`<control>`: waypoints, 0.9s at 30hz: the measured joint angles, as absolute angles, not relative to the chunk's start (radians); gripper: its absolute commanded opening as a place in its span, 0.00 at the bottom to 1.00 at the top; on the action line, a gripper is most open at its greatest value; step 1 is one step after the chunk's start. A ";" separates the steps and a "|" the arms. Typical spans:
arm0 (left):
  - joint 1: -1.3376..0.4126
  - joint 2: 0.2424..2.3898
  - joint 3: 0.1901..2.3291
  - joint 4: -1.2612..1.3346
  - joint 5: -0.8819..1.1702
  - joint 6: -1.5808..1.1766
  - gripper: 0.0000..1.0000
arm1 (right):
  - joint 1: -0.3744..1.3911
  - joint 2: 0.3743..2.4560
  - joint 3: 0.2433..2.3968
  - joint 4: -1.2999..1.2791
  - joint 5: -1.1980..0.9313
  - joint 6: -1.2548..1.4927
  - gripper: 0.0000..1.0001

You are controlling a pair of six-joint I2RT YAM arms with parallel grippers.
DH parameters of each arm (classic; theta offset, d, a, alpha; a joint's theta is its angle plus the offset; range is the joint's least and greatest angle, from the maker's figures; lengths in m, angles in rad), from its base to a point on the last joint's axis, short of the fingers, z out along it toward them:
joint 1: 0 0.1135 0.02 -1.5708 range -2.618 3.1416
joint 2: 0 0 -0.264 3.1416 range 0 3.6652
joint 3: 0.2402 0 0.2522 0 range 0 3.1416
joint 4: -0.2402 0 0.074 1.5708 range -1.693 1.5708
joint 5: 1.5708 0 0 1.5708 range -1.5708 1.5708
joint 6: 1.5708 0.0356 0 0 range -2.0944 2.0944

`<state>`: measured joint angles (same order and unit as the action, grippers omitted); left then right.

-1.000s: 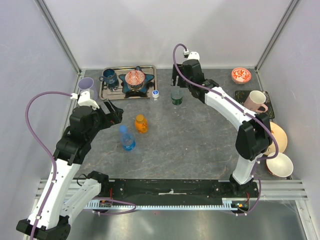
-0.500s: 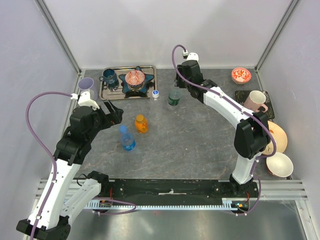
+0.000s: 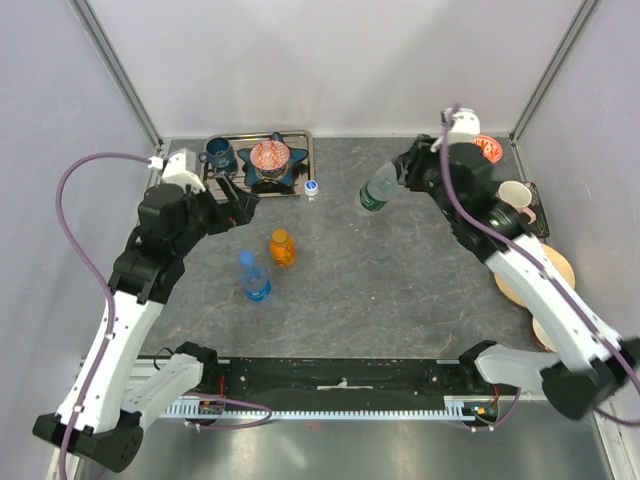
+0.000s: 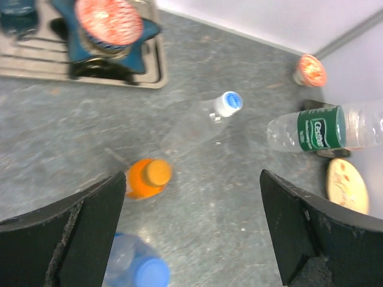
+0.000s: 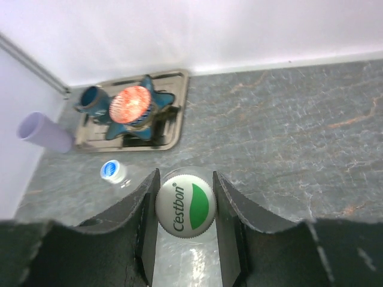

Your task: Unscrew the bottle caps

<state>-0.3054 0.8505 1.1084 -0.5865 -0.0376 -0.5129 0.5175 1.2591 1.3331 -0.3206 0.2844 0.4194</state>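
My right gripper (image 5: pixel 185 209) is shut on the white and green bottle cap (image 5: pixel 186 205) of a clear, green-labelled bottle (image 3: pixel 377 192). That bottle hangs tilted above the table, and its label (image 4: pixel 317 127) also shows in the left wrist view. My left gripper (image 4: pixel 191 233) is open and empty above the table, near the orange bottle (image 3: pixel 283 246) with its orange cap (image 4: pixel 157 172). A blue bottle (image 3: pixel 254 276) with a blue cap (image 4: pixel 149 274) stands nearer me. A small clear bottle with a white and blue cap (image 4: pixel 228 103) stands by the tray.
A metal tray (image 3: pixel 306 165) at the back left holds a blue mug (image 3: pixel 217 155) and a star dish with a red bowl (image 3: pixel 270 157). A purple cup (image 5: pixel 45 133) stands left of it. A pink mug (image 3: pixel 515 197) and bowls (image 3: pixel 555 270) sit along the right edge.
My right gripper shut on the green-labelled bottle's cap, then lifted and tilted the bottle toward the right. My left arm moved farther from me, toward the tray, still open.
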 measured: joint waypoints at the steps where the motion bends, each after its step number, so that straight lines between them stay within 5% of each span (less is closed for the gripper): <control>1: -0.306 0.874 1.126 -0.569 0.002 -0.513 1.00 | 0.517 1.200 1.324 -0.338 0.262 0.416 0.03; 16: -0.408 1.104 1.214 -0.032 0.906 -0.589 1.00 | 0.515 0.913 1.257 -0.469 -0.371 0.492 0.00; 27: -0.550 1.123 1.233 -0.080 1.016 -0.405 1.00 | 0.515 0.988 1.250 -0.250 -0.630 0.672 0.00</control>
